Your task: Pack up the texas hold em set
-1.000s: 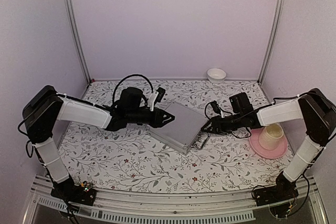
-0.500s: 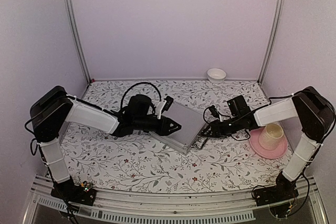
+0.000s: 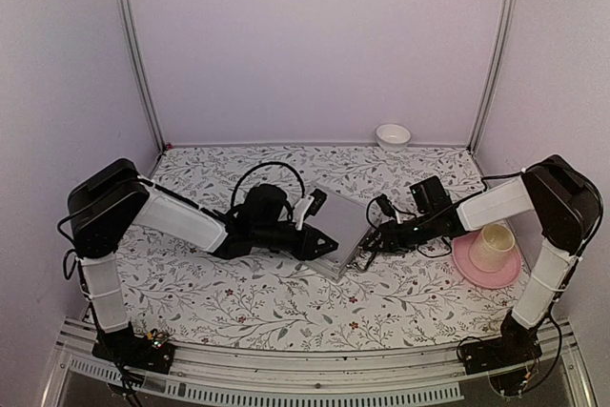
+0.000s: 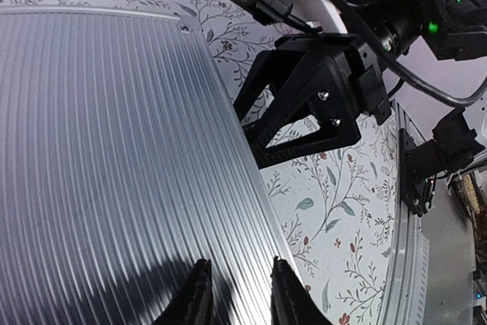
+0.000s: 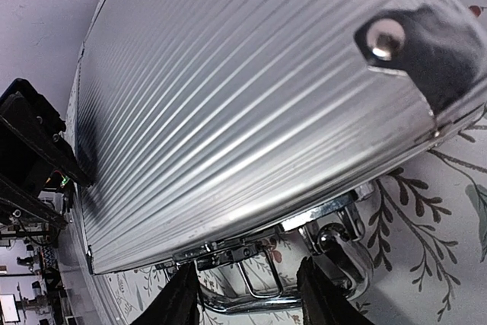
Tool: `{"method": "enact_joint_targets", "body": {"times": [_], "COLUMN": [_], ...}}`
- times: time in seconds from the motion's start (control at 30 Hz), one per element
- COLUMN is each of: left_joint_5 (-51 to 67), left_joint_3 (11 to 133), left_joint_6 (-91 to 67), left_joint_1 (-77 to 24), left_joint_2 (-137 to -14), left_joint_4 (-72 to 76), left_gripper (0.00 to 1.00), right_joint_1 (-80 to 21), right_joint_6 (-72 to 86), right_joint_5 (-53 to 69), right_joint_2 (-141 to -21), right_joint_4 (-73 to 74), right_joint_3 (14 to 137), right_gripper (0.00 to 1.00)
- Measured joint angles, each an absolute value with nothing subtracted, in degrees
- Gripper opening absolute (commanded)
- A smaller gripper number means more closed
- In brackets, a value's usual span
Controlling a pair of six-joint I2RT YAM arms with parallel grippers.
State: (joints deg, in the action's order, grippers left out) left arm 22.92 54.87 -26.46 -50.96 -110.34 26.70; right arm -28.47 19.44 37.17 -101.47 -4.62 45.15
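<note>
The silver ribbed briefcase (image 3: 339, 222) of the texas hold em set lies shut on the flowered table, mid-right. My left gripper (image 3: 328, 244) hangs low over its near corner. In the left wrist view the lid (image 4: 106, 157) fills the left side, and the gripper (image 4: 240, 296) holds its fingertips a narrow gap apart with nothing between them. My right gripper (image 3: 370, 239) is at the case's front edge. In its wrist view the gripper (image 5: 251, 294) stands open astride the chrome handle (image 5: 262, 301), below the latch (image 5: 228, 252). Cards, chips and button are hidden.
A cream cup on a pink plate (image 3: 469, 266) stands inside the bend of the right arm. A small white bowl (image 3: 393, 134) sits at the back wall. Aluminium posts (image 3: 133, 45) frame the back corners, and a metal rail (image 3: 315, 374) runs along the near edge.
My left gripper has slid right and nearer across the lid to its near corner, and its jaws have narrowed. The right gripper has crept slightly lower at the case's front edge.
</note>
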Motion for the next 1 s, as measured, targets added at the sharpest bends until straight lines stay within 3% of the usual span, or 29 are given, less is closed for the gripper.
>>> {"method": "enact_joint_targets", "body": {"times": [1.0], "left_joint_5": [21.54], "left_joint_3": [52.45], "left_joint_6": [-27.09], "left_joint_1": [-50.98], "left_joint_2": [-110.21], "left_joint_4": [30.98], "left_gripper": [0.27], "right_joint_1": [-28.49], "right_joint_6": [24.60], "right_joint_5": [43.53], "right_joint_2": [-101.71], "right_joint_4": [-8.27], "right_joint_3": [43.77], "right_gripper": [0.45]}}
